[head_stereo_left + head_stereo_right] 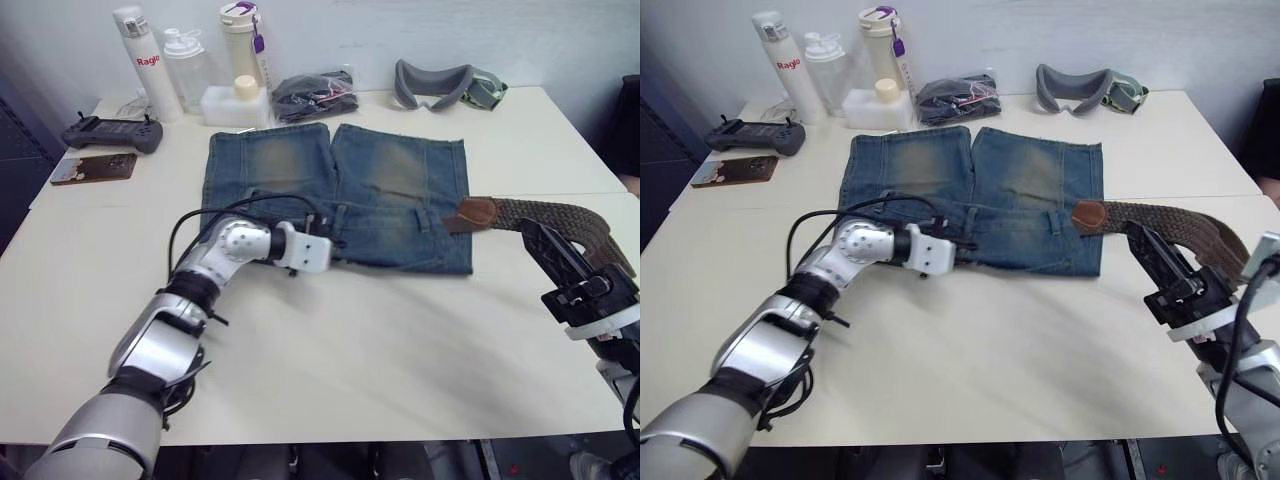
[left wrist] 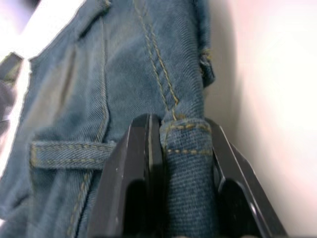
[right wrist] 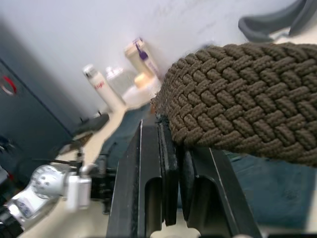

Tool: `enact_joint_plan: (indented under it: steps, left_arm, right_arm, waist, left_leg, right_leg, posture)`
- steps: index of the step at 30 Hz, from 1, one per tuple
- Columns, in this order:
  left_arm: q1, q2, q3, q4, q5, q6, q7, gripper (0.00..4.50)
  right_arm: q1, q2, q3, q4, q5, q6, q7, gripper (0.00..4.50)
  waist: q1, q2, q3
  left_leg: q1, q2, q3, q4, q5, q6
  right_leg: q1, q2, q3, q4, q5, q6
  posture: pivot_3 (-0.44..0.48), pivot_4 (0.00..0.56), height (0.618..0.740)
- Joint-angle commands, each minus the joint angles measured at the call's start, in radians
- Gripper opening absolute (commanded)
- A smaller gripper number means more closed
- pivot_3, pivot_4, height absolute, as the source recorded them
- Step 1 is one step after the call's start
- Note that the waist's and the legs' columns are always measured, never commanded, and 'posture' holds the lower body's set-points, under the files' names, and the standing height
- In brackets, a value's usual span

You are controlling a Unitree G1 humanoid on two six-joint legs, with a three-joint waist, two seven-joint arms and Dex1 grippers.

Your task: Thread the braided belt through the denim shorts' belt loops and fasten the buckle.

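Faded blue denim shorts [image 1: 335, 195] lie flat on our table [image 1: 400, 340]; our left pincer [image 2: 181, 148] pinches the waistband, our right pincer [image 3: 181, 144] clamps the olive-brown braided belt [image 1: 560, 218].

Your two head eyes look down from above at both arms over the same table [image 1: 400, 330]. Each wrist camera sits very close behind its own fingers, facing along them.

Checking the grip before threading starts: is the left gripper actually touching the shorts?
Touching. The left wrist view shows the left gripper with both fingers pressed against a fold of the shorts waistband, pinched between them.
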Motion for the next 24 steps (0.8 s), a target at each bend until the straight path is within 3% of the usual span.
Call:
enact_joint_plan:
  steps: [1, 5, 8, 10, 13, 16, 17, 24]
  left_arm:
    - [0.072, 0.078, 0.001, -0.11, -0.075, 0.025, -0.164, 0.6]
    - [0.132, 0.14, 0.013, -0.217, -0.192, 0.125, -0.337, 0.6]
    - [0.166, 0.156, 0.033, -0.244, -0.205, 0.203, -0.357, 0.6]
    - [0.179, 0.148, 0.057, -0.27, -0.247, 0.287, -0.377, 1.61]
    - [0.191, 0.152, 0.082, -0.326, -0.302, 0.401, -0.422, 2.8]
    - [0.198, 0.195, 0.124, -0.383, -0.363, 0.552, -0.483, 4.16]
    - [0.201, 0.213, 0.141, -0.408, -0.392, 0.616, -0.501, 4.41]
    - [0.244, 0.287, 0.27, -0.628, -0.555, 1.011, -0.481, 4.41]
  right_arm:
    - [-0.012, -0.053, 0.005, 0.004, 0.07, 0.034, -0.098, 0.0]
    - [-0.031, -0.094, 0.045, 0.006, 0.122, 0.065, -0.181, 0.0]
    - [-0.058, -0.113, 0.086, 0.01, 0.144, 0.085, -0.227, 0.0]
    - [-0.075, -0.125, 0.116, 0.018, 0.143, 0.101, -0.251, 0.0]
    - [-0.1, -0.131, 0.15, 0.032, 0.157, 0.115, -0.289, 0.0]
    - [-0.125, -0.167, 0.19, 0.043, 0.153, 0.158, -0.31, 0.0]
    - [-0.133, -0.179, 0.203, 0.048, 0.149, 0.171, -0.313, 0.0]
    - [-0.212, -0.177, 0.243, 0.18, 0.101, 0.199, -0.342, 0.0]
  waist:
    - [0.0, 0.0, 0.0]
    - [0.0, 0.0, -0.001]
    - [-0.001, 0.003, -0.002]
    - [-0.001, 0.003, -0.003]
    - [-0.002, 0.003, -0.003]
    - [-0.002, 0.002, -0.003]
    - [-0.002, 0.002, -0.003]
    - [-0.003, 0.002, -0.003]
  left_leg:
    - [0.0, 0.0, 0.0, 0.0, 0.0, 0.0]
    - [0.0, 0.0, 0.0, 0.0, 0.0, 0.0]
    - [0.0, 0.0, 0.0, 0.001, -0.001, 0.001]
    - [0.0, -0.001, 0.0, 0.001, -0.001, 0.002]
    - [0.0, -0.001, 0.0, 0.001, -0.001, 0.002]
    - [0.0, -0.001, 0.001, 0.001, -0.001, 0.003]
    - [0.0, -0.001, 0.001, 0.001, -0.001, 0.003]
    - [0.0, -0.001, 0.0, 0.001, -0.001, 0.003]
  right_leg:
    - [0.0, 0.0, 0.0, 0.0, 0.0, 0.0]
    - [0.0, -0.001, 0.0, 0.0, 0.0, -0.001]
    - [0.0, -0.001, 0.0, 0.0, -0.001, -0.002]
    - [0.0, -0.001, 0.0, 0.0, -0.001, -0.002]
    - [0.001, 0.0, 0.0, 0.002, -0.001, -0.002]
    - [0.0, 0.0, 0.001, 0.002, -0.001, -0.001]
    - [0.0, 0.0, 0.001, 0.002, -0.001, -0.002]
    - [0.0, 0.0, 0.002, 0.004, -0.001, -0.002]
  posture:
    - [0.0, 0.15, 0.627]
    - [0.0, 0.15, 0.627]
    - [0.0, 0.15, 0.627]
    - [0.0, 0.15, 0.627]
    - [0.0, 0.15, 0.627]
    - [0.0, 0.15, 0.627]
    - [0.0, 0.15, 0.627]
    - [0.0, 0.15, 0.627]
